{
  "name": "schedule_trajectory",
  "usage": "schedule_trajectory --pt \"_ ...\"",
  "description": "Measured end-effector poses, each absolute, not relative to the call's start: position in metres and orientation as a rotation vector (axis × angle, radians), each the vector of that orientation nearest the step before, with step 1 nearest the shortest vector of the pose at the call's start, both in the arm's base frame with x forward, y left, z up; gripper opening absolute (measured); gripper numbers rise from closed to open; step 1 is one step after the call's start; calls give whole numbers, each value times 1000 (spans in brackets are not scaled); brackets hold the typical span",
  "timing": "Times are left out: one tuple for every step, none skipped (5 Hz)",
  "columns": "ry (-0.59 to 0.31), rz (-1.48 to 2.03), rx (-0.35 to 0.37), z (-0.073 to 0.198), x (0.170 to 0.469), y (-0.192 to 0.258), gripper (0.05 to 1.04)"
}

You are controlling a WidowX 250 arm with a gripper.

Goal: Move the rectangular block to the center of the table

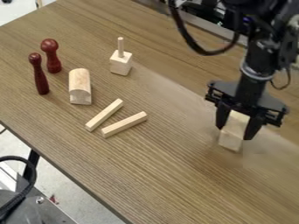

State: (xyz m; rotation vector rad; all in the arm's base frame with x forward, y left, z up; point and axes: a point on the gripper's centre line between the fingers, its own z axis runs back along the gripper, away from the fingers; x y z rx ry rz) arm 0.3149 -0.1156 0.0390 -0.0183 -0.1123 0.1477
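A wood-grain brown table [175,183] runs diagonally, its near edge sloping from far left of the black two-finger gripper [234,131] down to the bottom. Beyond that edge, at the lower left of the gripper, lie a pale grey floor [102,197], a thick black cable [30,164] and a grey metal surface [41,209]. On the tabletop, farthest to the left of the gripper, two dark red, round-headed pins [40,78] stand near each other. Closer to the gripper, still on its left, come a pale wooden block with an arched top [80,85], two slim pale wooden sticks [105,114] lying apart at a slant, and a pale wooden cube with an upright peg [121,64]. Above and left of the gripper, a grey strip [204,28] runs along the table's far side, with dark equipment behind. The pale rectangular wooden block [234,127] is between the gripper's fingers, which close against its two sides; its lower end extends below the fingertips. Whether that end touches the table cannot be told.
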Motion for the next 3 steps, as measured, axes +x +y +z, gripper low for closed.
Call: schedule_trajectory --pt "-148 117 1 37 315 -121 611" --pt "-136 91 16 31 303 -120 916" --pt "-214 78 -6 70 296 -115 1003"
